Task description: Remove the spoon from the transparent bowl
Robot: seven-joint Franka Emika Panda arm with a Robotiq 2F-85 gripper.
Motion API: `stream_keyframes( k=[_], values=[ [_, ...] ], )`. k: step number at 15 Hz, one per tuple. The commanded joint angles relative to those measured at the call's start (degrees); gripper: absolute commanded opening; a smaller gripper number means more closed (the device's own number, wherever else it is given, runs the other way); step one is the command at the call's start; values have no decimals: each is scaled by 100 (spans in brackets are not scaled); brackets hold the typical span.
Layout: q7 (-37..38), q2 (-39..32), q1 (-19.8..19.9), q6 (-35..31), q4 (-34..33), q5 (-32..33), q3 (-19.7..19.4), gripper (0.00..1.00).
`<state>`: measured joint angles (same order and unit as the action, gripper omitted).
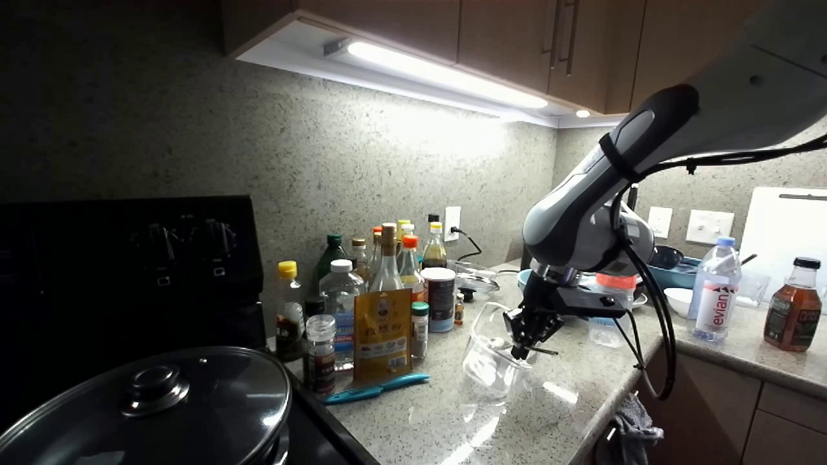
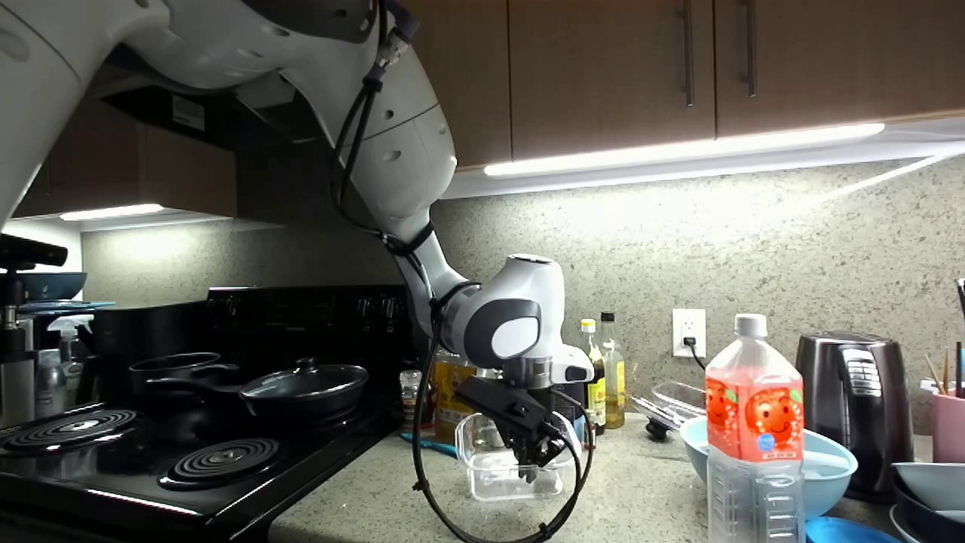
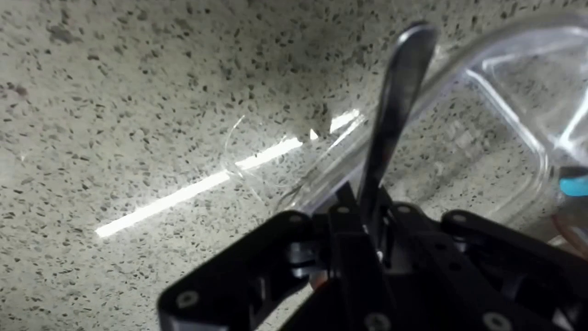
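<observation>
I had the arm bent, its gripper pointing down, pinched narrowly around the spoon, bowl beside its tips.

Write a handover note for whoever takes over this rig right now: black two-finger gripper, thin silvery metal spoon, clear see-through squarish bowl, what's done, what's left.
Gripper: the black two-finger gripper appears shut on the handle of the thin silvery metal spoon.
Spoon: its handle crosses the rim of the clear see-through squarish bowl, the end sticking out past it; the gripper hides the other end in the wrist view.
Bowl: on the speckled stone counter.
Done: spoon apparently grasped, not yet clear of the bowl.
Left: probably check the grip, lift the spoon out without dragging the bowl, set it down.
</observation>
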<state>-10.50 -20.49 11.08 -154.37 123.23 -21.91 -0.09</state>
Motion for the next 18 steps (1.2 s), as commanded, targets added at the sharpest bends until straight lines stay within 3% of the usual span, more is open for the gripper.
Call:
stream_keyframes(
  k=[1,3,10,13,15,18],
  values=[
    [148,-26,-22,-126,-6,152,-14,0],
    [167,31,-109,-397,62,318,-52,1],
    [588,328,-830,-2357,557,1806,-496,1],
    [782,346,-1492,-2949,693,2042,-1162,1],
    [846,388,-1932,-2995,773,1946,-1616,1],
    [723,862,-2018,-2459,1184,1841,-1587,1]
  ],
)
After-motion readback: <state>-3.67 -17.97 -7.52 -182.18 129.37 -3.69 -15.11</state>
